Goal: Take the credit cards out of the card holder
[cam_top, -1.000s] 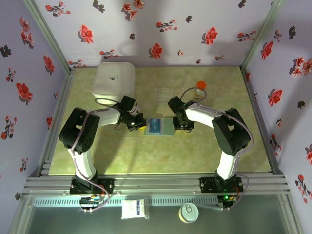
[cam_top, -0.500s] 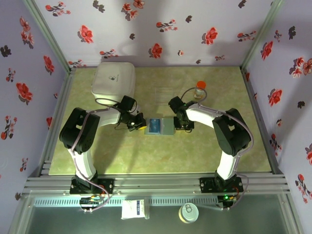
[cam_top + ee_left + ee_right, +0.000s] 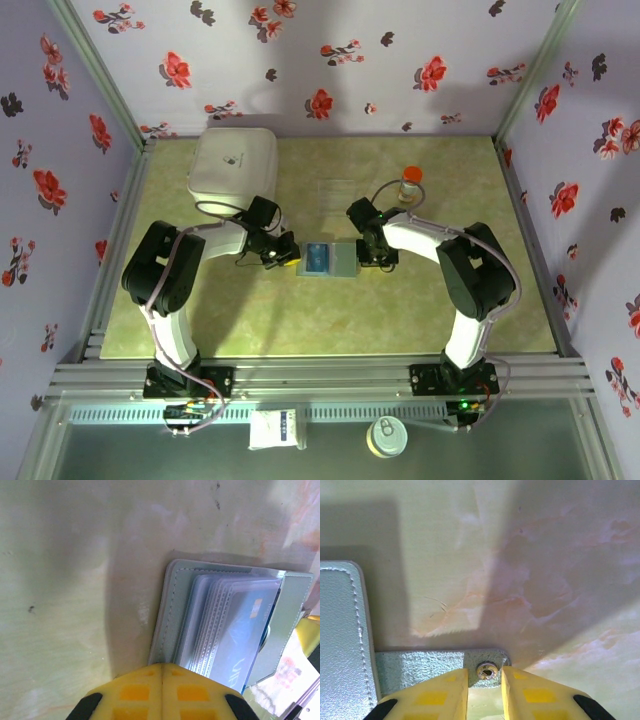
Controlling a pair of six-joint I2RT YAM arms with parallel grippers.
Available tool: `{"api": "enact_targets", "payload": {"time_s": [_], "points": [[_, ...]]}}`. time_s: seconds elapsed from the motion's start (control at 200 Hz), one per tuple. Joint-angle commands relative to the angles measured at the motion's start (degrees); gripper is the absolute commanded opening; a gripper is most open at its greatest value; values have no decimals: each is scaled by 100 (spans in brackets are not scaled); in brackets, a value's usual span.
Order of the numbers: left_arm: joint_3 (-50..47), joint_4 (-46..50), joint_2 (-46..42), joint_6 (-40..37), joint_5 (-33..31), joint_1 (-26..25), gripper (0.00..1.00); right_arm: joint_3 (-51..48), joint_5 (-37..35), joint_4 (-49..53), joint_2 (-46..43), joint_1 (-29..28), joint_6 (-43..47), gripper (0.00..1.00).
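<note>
The grey-blue card holder (image 3: pixel 345 260) lies open and flat in the middle of the table. A blue-teal credit card (image 3: pixel 317 258) sits in the clear sleeves of its left panel (image 3: pixel 172 605), and the card (image 3: pixel 245 630) shows through the plastic. My left gripper (image 3: pixel 290 257) is shut with nothing between its fingers. Its tip (image 3: pixel 162 666) rests against the holder's left edge. My right gripper (image 3: pixel 372 258) is at the holder's right edge. Its fingers (image 3: pixel 485 677) are partly open around the round stud (image 3: pixel 487 670) on the holder's strap tab (image 3: pixel 420 666).
A big white rounded box (image 3: pixel 232 163) stands at the back left. A small bottle with an orange cap (image 3: pixel 409 186) stands at the back right of centre, and a clear plastic piece (image 3: pixel 335 190) lies beside it. Flowered walls enclose the table on three sides.
The right gripper's jaws have narrowed slightly at the holder's right edge. The left arm and the card holder have not moved.
</note>
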State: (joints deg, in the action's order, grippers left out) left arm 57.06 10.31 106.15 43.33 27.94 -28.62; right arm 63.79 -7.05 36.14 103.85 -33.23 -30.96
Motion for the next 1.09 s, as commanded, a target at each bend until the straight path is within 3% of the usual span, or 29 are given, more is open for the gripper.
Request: {"api": "enact_targets", "payload": {"time_s": [0.0, 0.66, 1.09], "points": [[-62, 588, 52, 24, -388, -63, 0, -107, -121, 402, -77, 142, 108, 26], [104, 703, -284, 47, -372, -65, 1, 291, 127, 860, -904, 93, -15, 32], [376, 826, -442, 26, -390, -73, 4, 437, 1316, -68, -640, -122, -337, 33]]}}
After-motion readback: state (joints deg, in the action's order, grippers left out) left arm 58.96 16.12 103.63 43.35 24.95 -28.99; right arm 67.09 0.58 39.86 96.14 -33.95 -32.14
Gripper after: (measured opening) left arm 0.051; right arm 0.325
